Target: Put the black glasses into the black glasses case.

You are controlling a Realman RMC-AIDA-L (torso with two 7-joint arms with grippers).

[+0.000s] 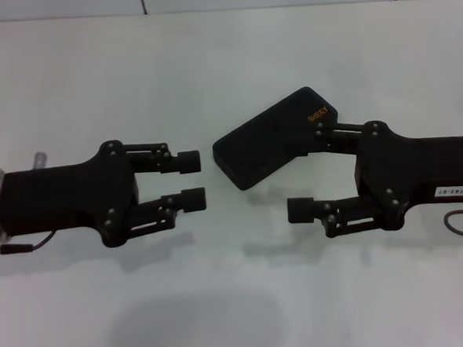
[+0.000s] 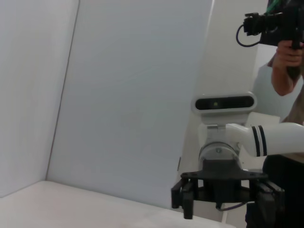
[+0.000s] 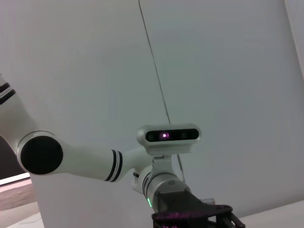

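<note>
The black glasses case [image 1: 267, 138] lies shut on the white table, tilted, with a small gold logo near its far right corner. The black glasses are out of view. My left gripper [image 1: 192, 180] is open and empty, just left of the case's near end. My right gripper [image 1: 310, 171] is open and empty, pointing left. Its upper finger overlaps the case's right end in the head view, and whether it touches the case I cannot tell. The right gripper also shows far off in the left wrist view [image 2: 225, 202].
The white table [image 1: 225, 64] reaches back to a white tiled wall. A person holding a camera [image 2: 285, 42] stands behind the right arm. The left arm's wrist camera [image 3: 168, 137] shows in the right wrist view.
</note>
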